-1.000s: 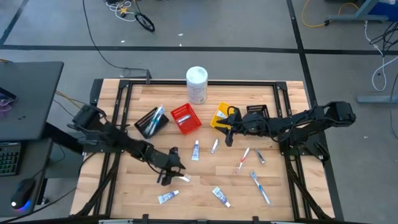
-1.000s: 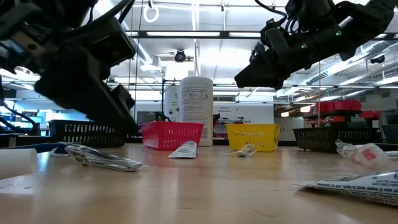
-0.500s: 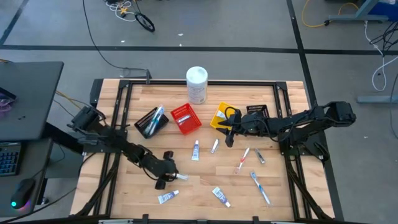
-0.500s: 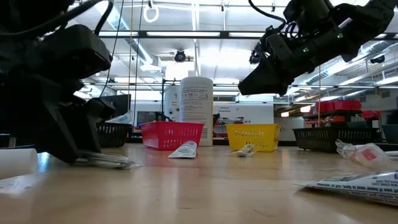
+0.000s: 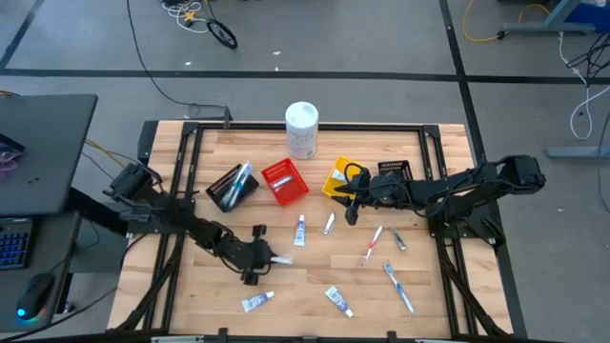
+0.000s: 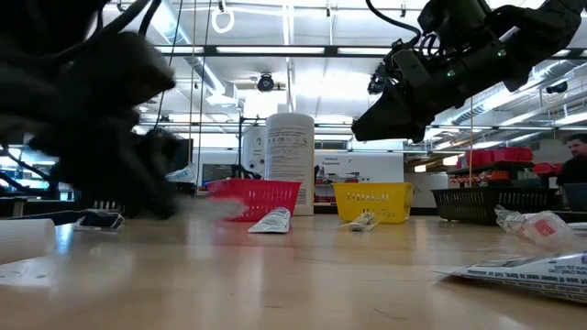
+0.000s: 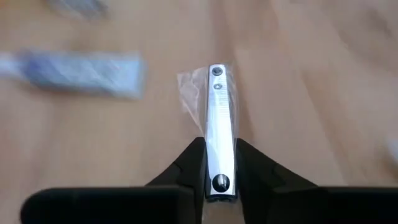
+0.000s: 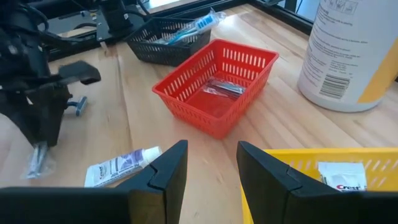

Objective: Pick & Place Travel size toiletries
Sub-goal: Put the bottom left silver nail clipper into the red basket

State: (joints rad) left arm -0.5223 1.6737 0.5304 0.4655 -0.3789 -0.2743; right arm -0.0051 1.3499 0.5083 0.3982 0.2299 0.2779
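My left gripper [image 5: 259,257] hangs over the near-left part of the table, shut on a slim silvery item in a clear wrapper [image 7: 219,118]. This item [image 5: 282,258] sticks out of the fingers toward the table's right. My right gripper [image 5: 351,211] hovers open near the yellow bin [image 5: 339,176], above the table's middle; its fingers [image 8: 168,171] stand apart with nothing between them. Loose on the wood lie toothpaste tubes [image 5: 299,231] [image 5: 255,302], a red/white toothbrush [image 5: 372,245] and a blue/white toothbrush [image 5: 398,288]. My left gripper pinches the silvery item between its two fingers [image 7: 189,165] at the item's near end [image 7: 219,163]. The fingers lie along it, so its length points straight ahead of them. The rest juts forward toward the table's right, apparently off the wood.
Across the far half stand a black bin with blue items [image 5: 233,186], a red bin [image 5: 284,182], the yellow bin, another black bin [image 5: 395,171] and a tall white canister [image 5: 301,130]. More small tubes [image 5: 337,300] [image 5: 329,224] lie near the middle and the near edge.
My left gripper dropped onto the silvery item on the table, took hold of it, then rose and drew slightly toward the far edge. The item has left the wood and now sticks out from the fingers. The low view shows this arm blurred by motion.
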